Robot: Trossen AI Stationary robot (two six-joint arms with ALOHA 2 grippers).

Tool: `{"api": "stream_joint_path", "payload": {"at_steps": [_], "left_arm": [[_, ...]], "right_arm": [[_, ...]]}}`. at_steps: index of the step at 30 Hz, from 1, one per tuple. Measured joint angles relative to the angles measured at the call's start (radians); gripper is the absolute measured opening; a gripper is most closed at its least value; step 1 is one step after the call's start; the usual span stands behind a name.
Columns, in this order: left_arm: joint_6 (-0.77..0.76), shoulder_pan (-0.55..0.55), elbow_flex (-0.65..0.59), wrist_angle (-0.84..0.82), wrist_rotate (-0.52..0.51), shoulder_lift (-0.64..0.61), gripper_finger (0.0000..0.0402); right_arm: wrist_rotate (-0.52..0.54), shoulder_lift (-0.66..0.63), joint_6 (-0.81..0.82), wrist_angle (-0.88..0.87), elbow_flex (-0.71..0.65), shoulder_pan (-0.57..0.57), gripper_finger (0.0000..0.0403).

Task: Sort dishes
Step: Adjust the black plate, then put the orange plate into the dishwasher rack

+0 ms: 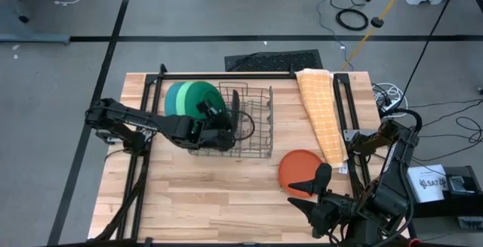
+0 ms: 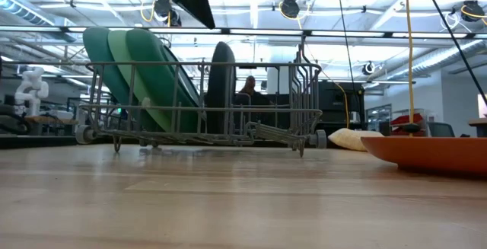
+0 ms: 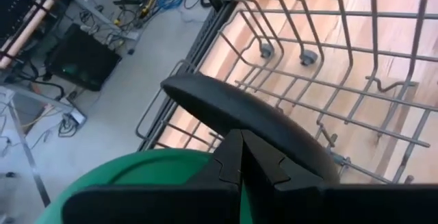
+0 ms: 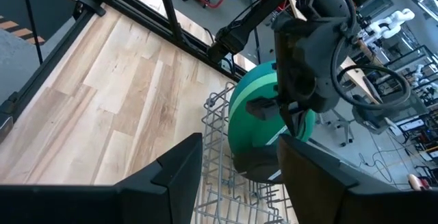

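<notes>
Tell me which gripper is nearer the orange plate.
Right. The right gripper hovers open at the orange plate's near edge. The left gripper, shut, is over the wire rack, by the black plate.

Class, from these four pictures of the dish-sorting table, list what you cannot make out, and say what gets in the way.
- Black plate: whether the left gripper grips it; in the left wrist view the shut jaws cover the contact spot.
- Orange plate: high view, near edge under the open right gripper; low view, cut by the picture edge.
- Teal plate: high view, mostly behind the dark green plate.
</notes>
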Motion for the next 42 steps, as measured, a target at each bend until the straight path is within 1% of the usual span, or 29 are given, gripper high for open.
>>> {"api": "stream_joint_path", "payload": {"at_steps": [5,9,12,15,18,21,24,26,28,33,36,39,42], "left_arm": [[-0.007,-0.029,0.0,0.015,0.005,0.0,0.0008],[-0.007,-0.098,0.0,0.079,0.009,-0.007,0.0008],[-0.003,-0.167,0.0,0.14,-0.011,-0.036,0.0008],[-0.005,-0.249,0.0,0.175,-0.081,-0.066,0.0008],[-0.004,-0.331,0.0,0.188,-0.173,-0.087,0.0008],[-0.005,-0.39,-0.003,0.194,-0.238,-0.097,0.0008],[-0.015,-0.434,-0.02,0.191,-0.283,-0.098,0.0008],[-0.015,-0.45,-0.025,0.193,-0.306,-0.098,0.0008],[-0.008,-0.462,-0.025,0.193,-0.32,-0.1,0.0008],[-0.008,-0.492,-0.025,0.195,-0.334,-0.124,0.0008],[-0.008,-0.506,-0.025,0.196,-0.338,-0.132,0.0008],[-0.007,-0.518,-0.025,0.195,-0.366,-0.132,0.0008],[-0.007,-0.523,-0.025,0.192,-0.384,-0.132,0.0008]], "right_arm": [[0.0,0.0,0.0,0.0,0.0,0.0,0.0183],[0.0,0.0,0.015,0.0,0.0,0.0,0.0183],[-0.012,0.0,0.095,-0.018,0.0,-0.002,0.0183],[-0.104,0.0,0.267,-0.065,-0.005,-0.021,0.0183],[-0.241,-0.001,0.43,-0.085,-0.074,-0.057,0.0183],[-0.415,0.001,0.57,-0.076,-0.179,-0.102,0.0183],[-0.596,0.001,0.684,-0.025,-0.318,-0.144,0.0183],[-0.694,0.002,0.725,0.027,-0.41,-0.167,0.0183],[-0.761,0.002,0.746,0.113,-0.495,-0.18,0.0183],[-0.843,0.002,0.784,0.296,-0.65,-0.201,0.0183],[-0.845,0.002,0.81,0.309,-0.71,-0.211,0.0183],[-0.849,0.0,0.827,0.307,-0.757,-0.225,0.0183],[-0.879,0.0,0.823,0.323,-0.793,-0.241,0.0183]]}}
